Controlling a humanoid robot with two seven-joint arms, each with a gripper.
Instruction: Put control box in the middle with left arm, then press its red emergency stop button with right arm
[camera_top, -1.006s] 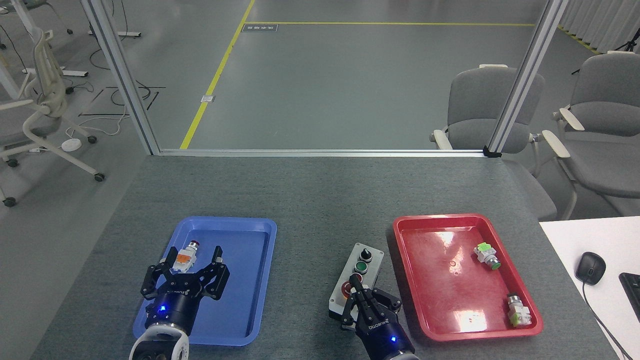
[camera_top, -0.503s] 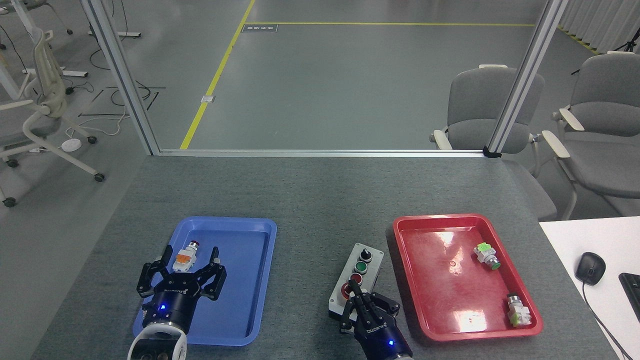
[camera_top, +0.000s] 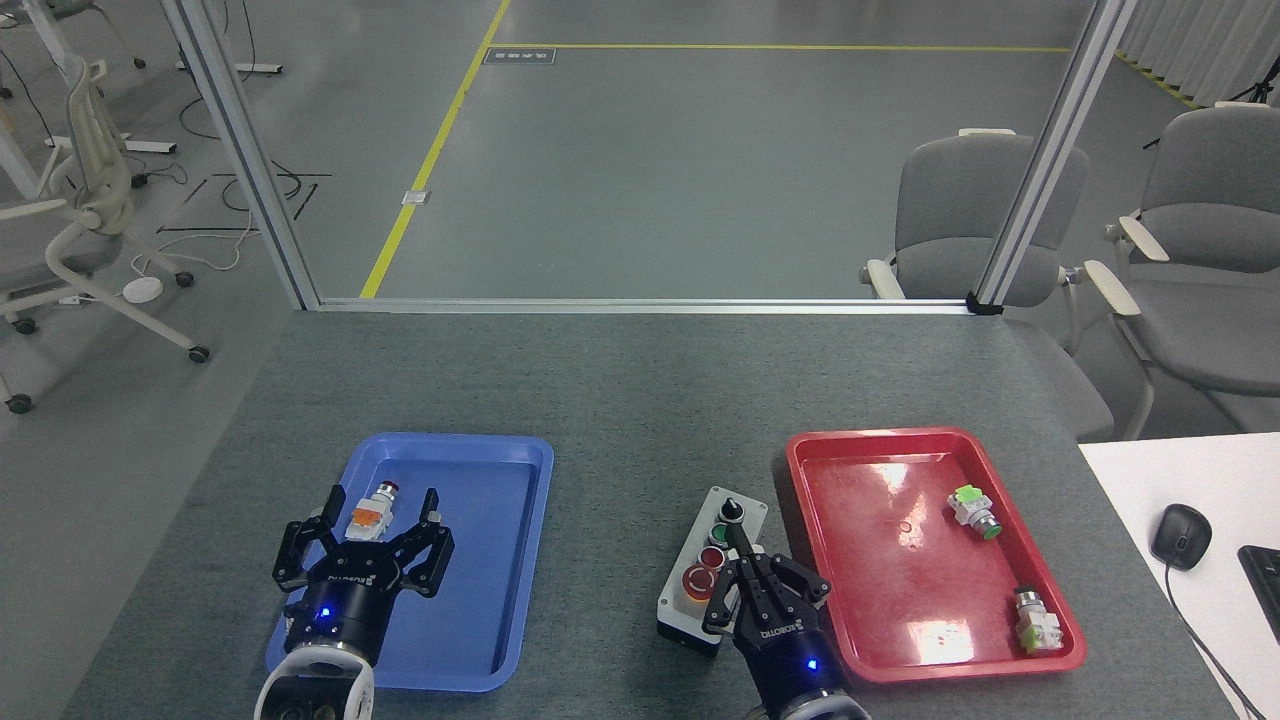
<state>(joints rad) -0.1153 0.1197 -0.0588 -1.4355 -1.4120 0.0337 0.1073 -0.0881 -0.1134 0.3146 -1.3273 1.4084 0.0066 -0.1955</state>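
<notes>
Right end effector (camera_top: 742, 548) fingers pinched together over control box (camera_top: 712, 565), box near bench (camera_top: 640, 400) front edge between blue tray (camera_top: 520, 560) and red tray (camera_top: 860, 640), left end effector (camera_top: 382, 512) spread wide over blue tray.

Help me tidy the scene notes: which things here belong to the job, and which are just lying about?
Job:
control box
its red emergency stop button
right hand
left hand

Lying about:
blue tray with an orange-and-white push-button part
red tray with two green-backed button parts
mouse
</notes>
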